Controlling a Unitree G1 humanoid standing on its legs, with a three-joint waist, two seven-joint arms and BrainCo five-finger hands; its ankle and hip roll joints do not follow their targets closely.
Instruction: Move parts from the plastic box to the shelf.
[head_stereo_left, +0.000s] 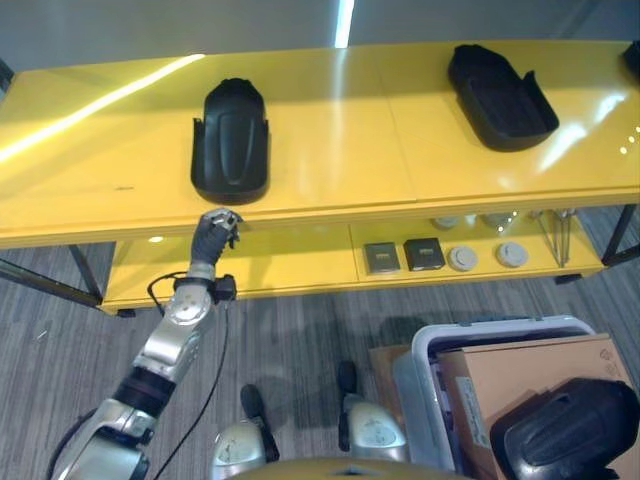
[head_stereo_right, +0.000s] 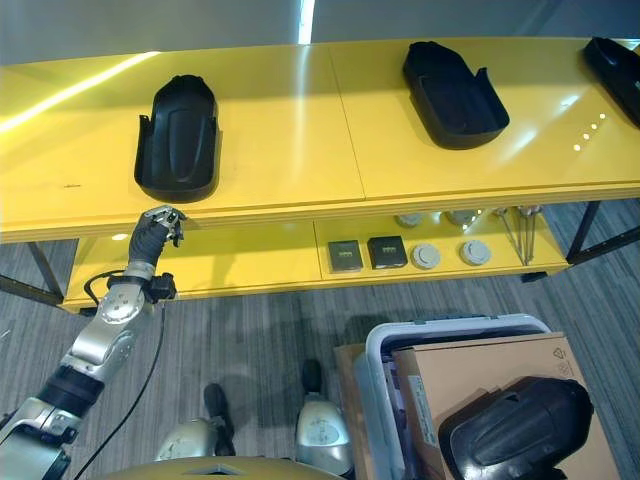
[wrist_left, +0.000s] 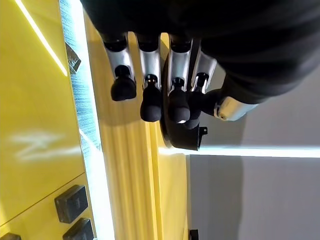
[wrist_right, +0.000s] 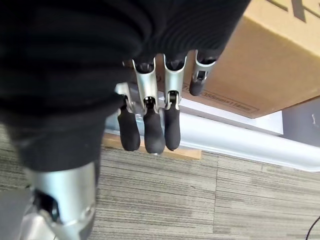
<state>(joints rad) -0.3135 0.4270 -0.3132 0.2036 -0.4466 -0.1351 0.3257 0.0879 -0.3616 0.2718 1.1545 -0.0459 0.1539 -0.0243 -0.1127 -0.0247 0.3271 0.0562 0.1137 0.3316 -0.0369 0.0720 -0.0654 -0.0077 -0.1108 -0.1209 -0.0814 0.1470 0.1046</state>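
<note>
The left hand (head_stereo_left: 216, 232), left of centre, reaches toward the front edge of the yellow shelf (head_stereo_left: 330, 160), fingers relaxed and holding nothing. Just above it a glossy black moulded part (head_stereo_left: 231, 140) lies on the shelf top. The right hand (wrist_right: 150, 125) hangs with straight, empty fingers beside the pale plastic box (head_stereo_left: 425, 380), lower right, where another black part (head_stereo_left: 570, 425) rests on cardboard (head_stereo_left: 520, 385).

- Setting: industrial workshop or parts-handling area.
- Yellow shelf (head_stereo_left: 330, 150): long, two-tier, on dark metal legs, with a glossy top reflecting overhead strip lighting.
- Top tier: black moulded parts (head_stereo_left: 231, 140) laid well apart.
- Lower tier: small square components (head_stereo_left: 403, 256), round discs (head_stereo_left: 487, 256) and metal rods (head_stereo_left: 555, 233) in a row.
- Floor (head_stereo_left: 290, 340): grey striped carpet.
- Plastic box (head_stereo_left: 420, 385): stands on the floor, holding a cardboard carton (head_stereo_left: 520, 385) and another black part (head_stereo_left: 572, 425).
</note>
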